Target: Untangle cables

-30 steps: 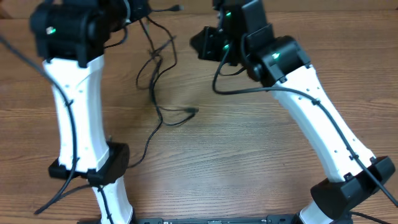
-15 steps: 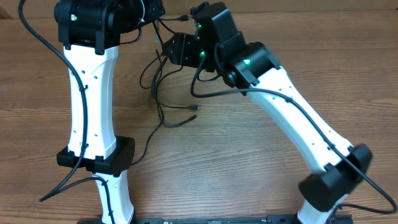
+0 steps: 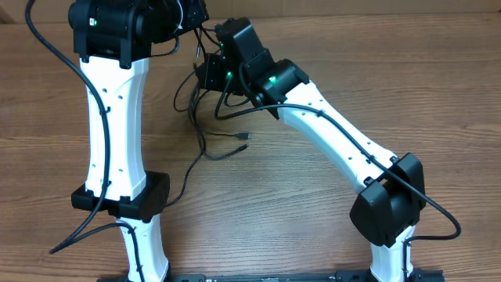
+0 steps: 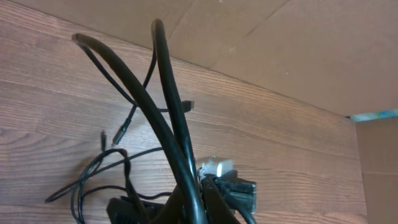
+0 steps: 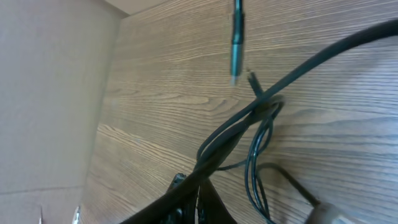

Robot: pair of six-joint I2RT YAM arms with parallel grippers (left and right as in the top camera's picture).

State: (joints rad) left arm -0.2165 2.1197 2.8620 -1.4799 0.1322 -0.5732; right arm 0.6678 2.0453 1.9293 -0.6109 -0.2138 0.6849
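The upper cables (image 3: pixel 205 133) are covered in the overhead view by the left arm (image 3: pixel 117 31) and the right arm (image 3: pixel 258 66), so neither jaw state can be read; a plug (image 5: pixel 237 37) is blurred and cropped at the right wrist view's top edge.

Thin black cables (image 3: pixel 196 117), tangled in loose loops on the table (image 3: pixel 329 55), two plug ends (image 3: pixel 243 138) lying free

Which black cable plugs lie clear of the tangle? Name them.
The two small black plugs close together on the wooden table beside the right arm; the rest sit in the tangle.
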